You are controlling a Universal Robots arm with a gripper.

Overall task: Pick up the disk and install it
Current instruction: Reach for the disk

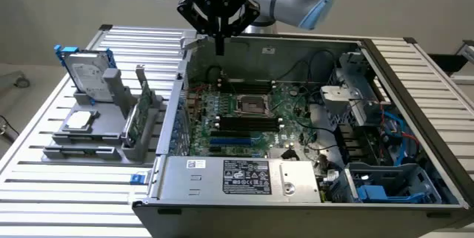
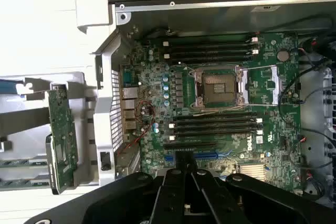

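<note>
Over the far side of the open computer case [image 1: 296,46], the tool [image 1: 219,49] hung with its fingers pinched together and nothing held, pointing down toward the motherboard [image 1: 248,119]. I could see the disk [image 1: 87,74] well apart from it, standing upright on edge in the grey holder [image 1: 81,152] on the slatted surface [image 1: 44,193] at the exterior view's left. Same holder had a green circuit card [image 1: 139,110] standing near the case wall and a small silver chip [image 1: 80,120] lying flat.
</note>
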